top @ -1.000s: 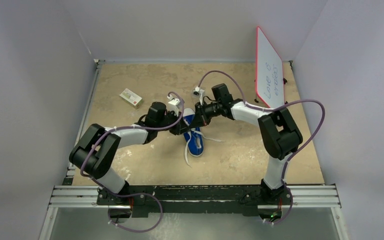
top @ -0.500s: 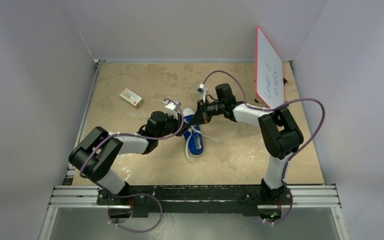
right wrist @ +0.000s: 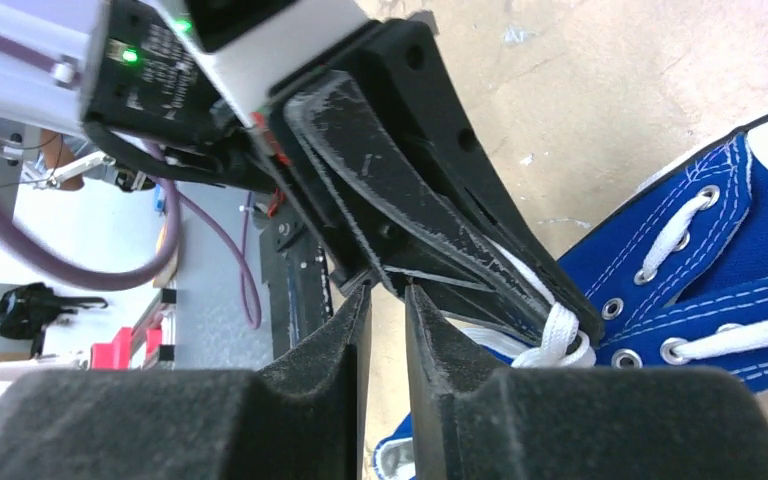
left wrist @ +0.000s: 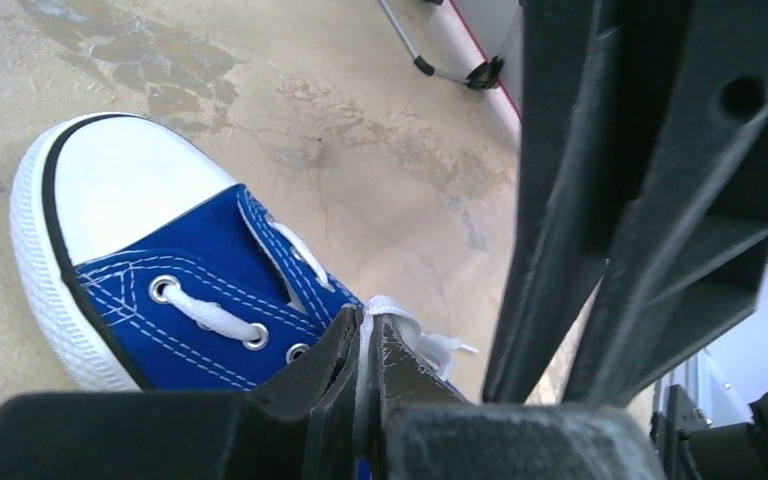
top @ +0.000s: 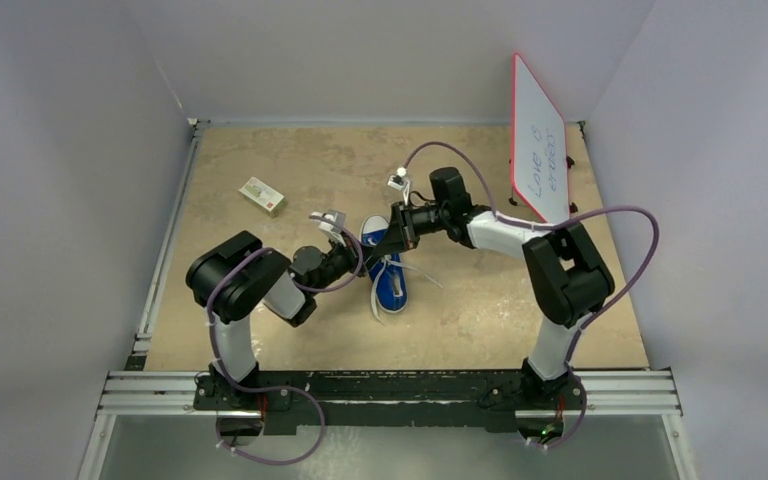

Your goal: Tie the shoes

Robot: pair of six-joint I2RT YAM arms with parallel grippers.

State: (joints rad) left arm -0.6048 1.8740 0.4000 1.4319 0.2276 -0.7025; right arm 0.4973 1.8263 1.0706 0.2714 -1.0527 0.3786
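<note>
The left gripper (left wrist: 365, 338) is pressed together on a strand of the white lace (left wrist: 430, 345), pinching it just above the eyelets of the blue sneaker (left wrist: 190, 270). I judge the step in hand to be drawing a lace across for the knot. To do it well, this pinch should hold firm and pull low and steadily, so the light shoe neither drags nor tips on the table (top: 260, 310).

The right gripper (right wrist: 382, 300) has its jaws a narrow slit apart, with nothing visible between them. It should close only once the strand lies well inside that gap, clear of the left gripper's tips.

The sneaker lies mid-table, toe toward the far side. The left gripper is at its left flank, on the lacing. The right gripper is just beside it on the right, and the two tips nearly meet.
</note>
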